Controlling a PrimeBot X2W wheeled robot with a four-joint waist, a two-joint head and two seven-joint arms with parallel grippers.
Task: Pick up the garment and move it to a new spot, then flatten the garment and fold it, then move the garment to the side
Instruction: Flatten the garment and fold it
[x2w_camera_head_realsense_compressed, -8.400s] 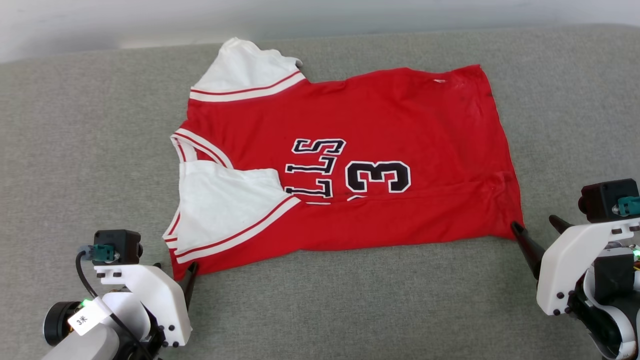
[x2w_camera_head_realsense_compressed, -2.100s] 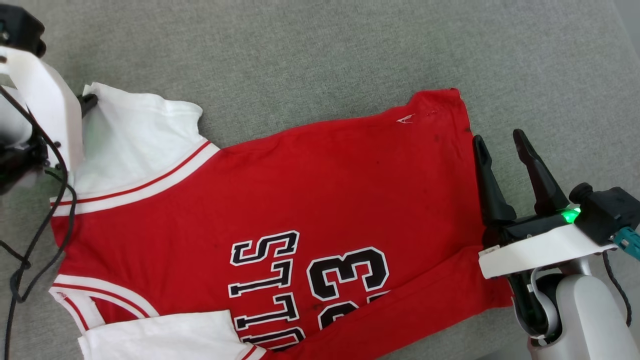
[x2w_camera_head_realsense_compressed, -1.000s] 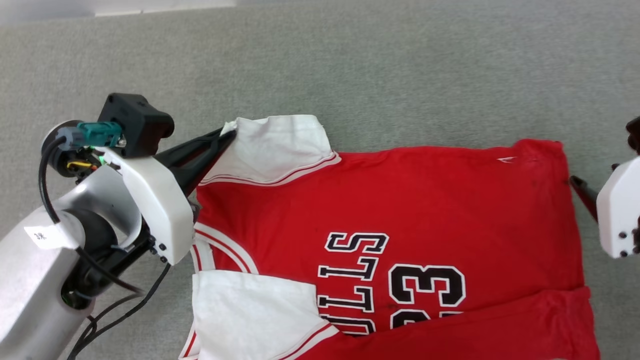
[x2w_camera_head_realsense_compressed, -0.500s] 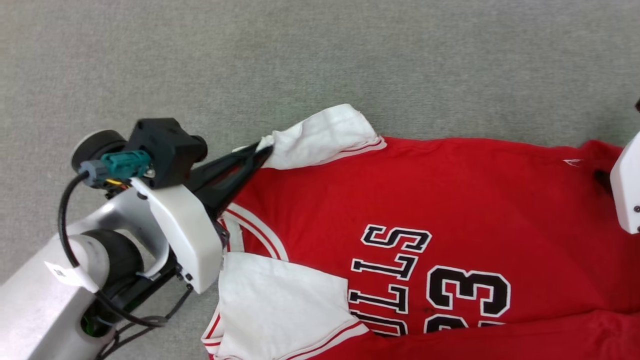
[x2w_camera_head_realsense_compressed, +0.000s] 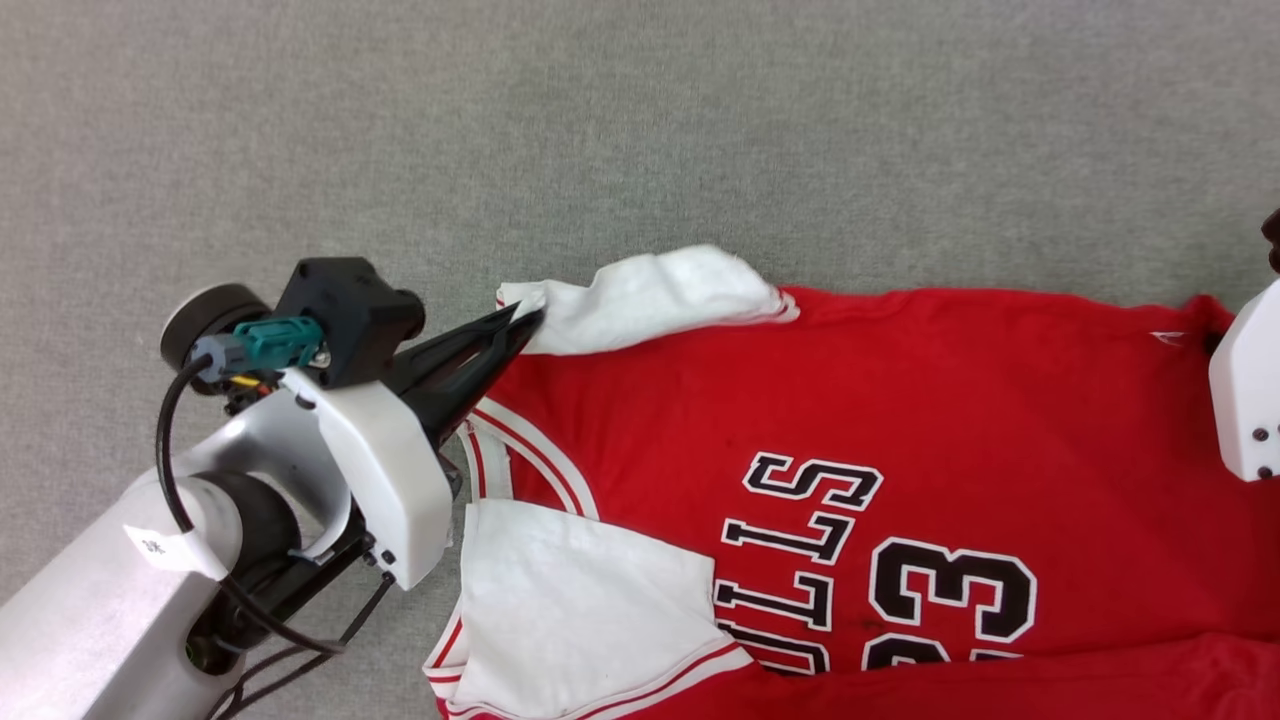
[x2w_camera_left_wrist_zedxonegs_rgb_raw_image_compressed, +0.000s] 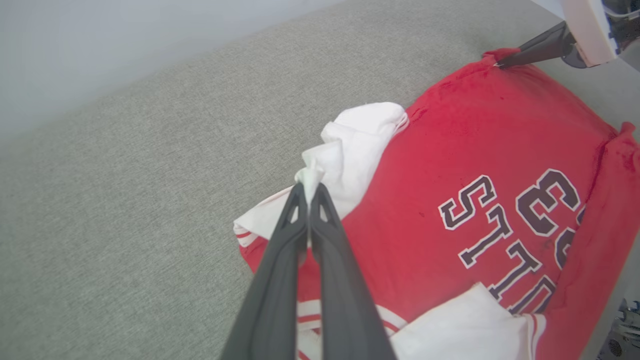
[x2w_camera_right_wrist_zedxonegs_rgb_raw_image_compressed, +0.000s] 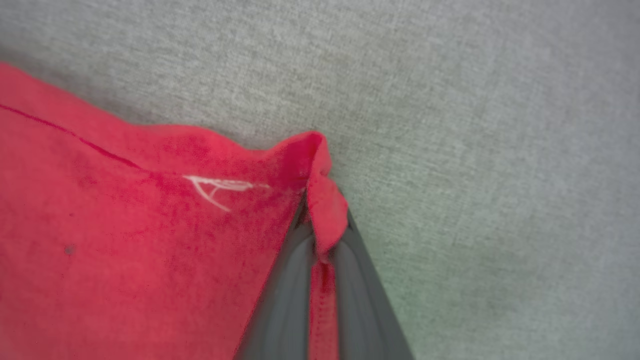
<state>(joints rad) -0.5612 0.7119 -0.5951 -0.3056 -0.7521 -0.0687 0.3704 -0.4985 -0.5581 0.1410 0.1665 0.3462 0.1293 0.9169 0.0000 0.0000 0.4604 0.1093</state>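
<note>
The garment (x2w_camera_head_realsense_compressed: 900, 400), a red jersey with white sleeves and black lettering, lies on the grey fabric surface (x2w_camera_head_realsense_compressed: 640, 130). My left gripper (x2w_camera_head_realsense_compressed: 528, 322) is shut on the tip of the far white sleeve (x2w_camera_head_realsense_compressed: 660, 290) and holds it a little off the surface; the left wrist view shows the sleeve tip (x2w_camera_left_wrist_zedxonegs_rgb_raw_image_compressed: 310, 176) pinched between the fingers (x2w_camera_left_wrist_zedxonegs_rgb_raw_image_compressed: 280, 260). My right gripper (x2w_camera_right_wrist_zedxonegs_rgb_raw_image_compressed: 320, 220) is shut on the garment's far hem corner (x2w_camera_right_wrist_zedxonegs_rgb_raw_image_compressed: 320, 165), red cloth bunched between its dark fingers (x2w_camera_right_wrist_zedxonegs_rgb_raw_image_compressed: 287, 280). The head view shows only the right wrist's white housing (x2w_camera_head_realsense_compressed: 1245, 390) at the right edge.
Grey woven fabric (x2w_camera_right_wrist_zedxonegs_rgb_raw_image_compressed: 475, 125) stretches bare beyond the garment and to its left. The near white sleeve (x2w_camera_head_realsense_compressed: 590, 610) lies folded over the jersey front. A pale wall (x2w_camera_left_wrist_zedxonegs_rgb_raw_image_compressed: 125, 45) rises behind the surface in the left wrist view.
My right gripper has shut on the red hem corner. My left gripper has drawn the white sleeve toward me, bunching it. The head camera has also shifted.
</note>
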